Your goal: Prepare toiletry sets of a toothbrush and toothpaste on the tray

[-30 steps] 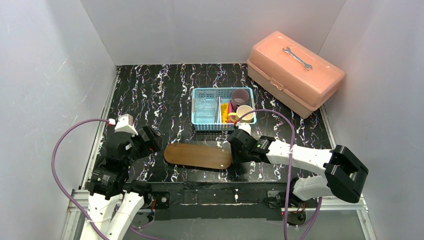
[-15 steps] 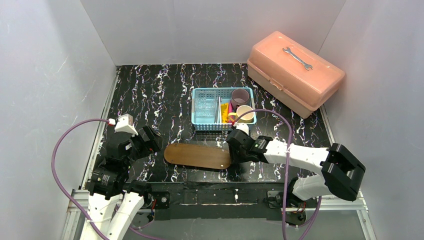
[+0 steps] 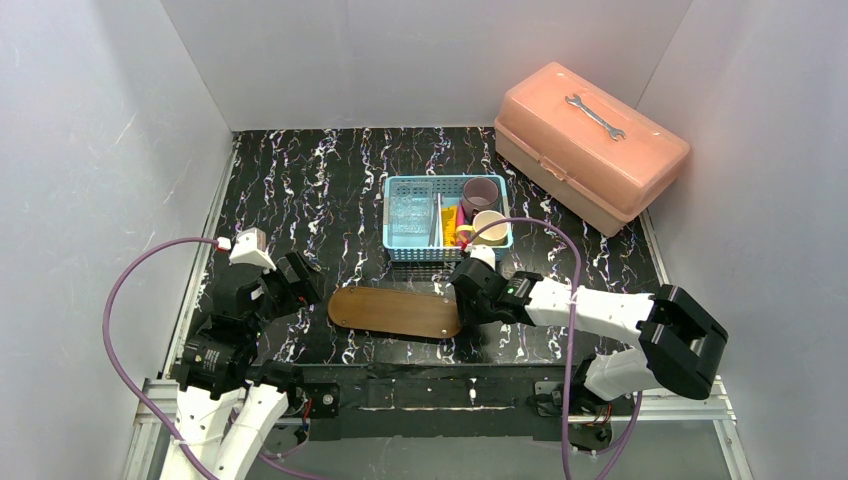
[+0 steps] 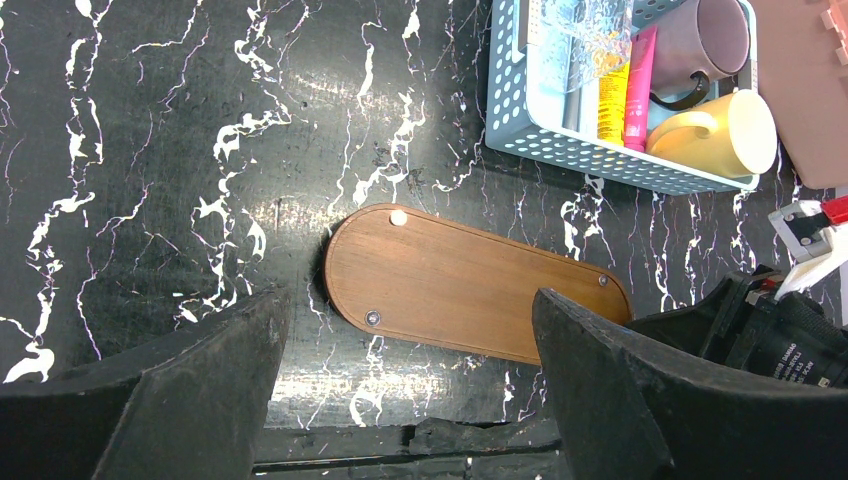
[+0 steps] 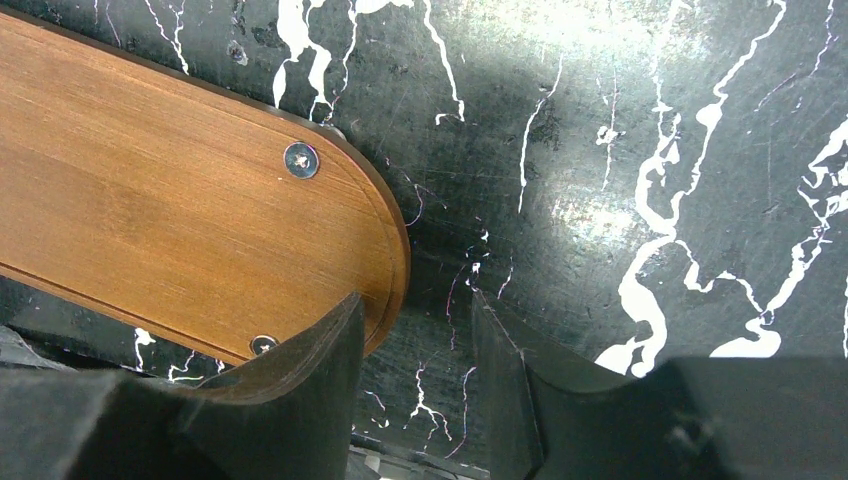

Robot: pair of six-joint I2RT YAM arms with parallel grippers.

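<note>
Little has shifted in the last second. The right gripper (image 5: 415, 335) has been eased a touch to the left, and it is now set against the right rounded end of the tray (image 4: 470, 290). That end looks to have been nudged slightly left with it, though the change is small. The jaws are held partly apart with bare table seen between them. One finger (image 5: 300, 385) overlaps the tray's rim, but whether contact is made cannot be told, and nothing is clamped.

The left gripper (image 4: 410, 310) is spread wide off to the left of the tray, holding nothing. The tray lies bare just in front of the blue basket (image 4: 510, 110). The toothbrushes (image 3: 438, 222), the yellow toothpaste (image 4: 612, 100) and the pink one (image 4: 638, 90) are all left in the basket. The tray is judged to be under adjustment only, and no set has been begun.
</note>
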